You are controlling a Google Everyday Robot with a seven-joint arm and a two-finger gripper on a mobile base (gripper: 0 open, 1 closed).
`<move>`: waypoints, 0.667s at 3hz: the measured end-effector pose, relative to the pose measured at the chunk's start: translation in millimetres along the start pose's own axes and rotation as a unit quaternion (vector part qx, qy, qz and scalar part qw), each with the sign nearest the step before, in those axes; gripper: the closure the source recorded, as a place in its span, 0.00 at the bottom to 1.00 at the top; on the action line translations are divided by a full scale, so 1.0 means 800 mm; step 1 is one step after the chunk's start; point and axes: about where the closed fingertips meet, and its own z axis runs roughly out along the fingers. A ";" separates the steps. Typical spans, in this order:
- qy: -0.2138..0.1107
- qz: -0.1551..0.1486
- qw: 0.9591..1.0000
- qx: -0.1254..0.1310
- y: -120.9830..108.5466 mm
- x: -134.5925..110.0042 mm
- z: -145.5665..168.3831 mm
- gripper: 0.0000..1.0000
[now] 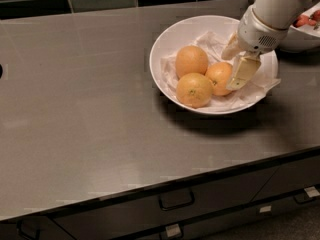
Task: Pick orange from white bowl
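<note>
The white bowl (169,38) stands on the counter at the right, lined with crumpled white paper. Three oranges lie in it. The orange (218,77), the deepest in colour, is the right one of the three. Two paler oranges sit at its left, one behind (191,60) and one in front (194,90). My gripper (236,60) hangs inside the bowl just right of the orange, open. One cream finger (243,72) is against the orange's right side. The other finger (230,47) is behind it, above the paper. Nothing is in the gripper.
A smaller white bowl (299,40) with red fruit stands behind my arm at the right edge. The grey counter (85,99) stretches left and forward. Its front edge runs above drawers with handles (176,200). A dark tiled wall is at the back.
</note>
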 end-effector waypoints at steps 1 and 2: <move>-0.002 0.000 1.000 -0.003 0.000 -0.002 0.004 0.36; -0.004 -0.001 1.000 -0.008 0.001 -0.004 0.009 0.35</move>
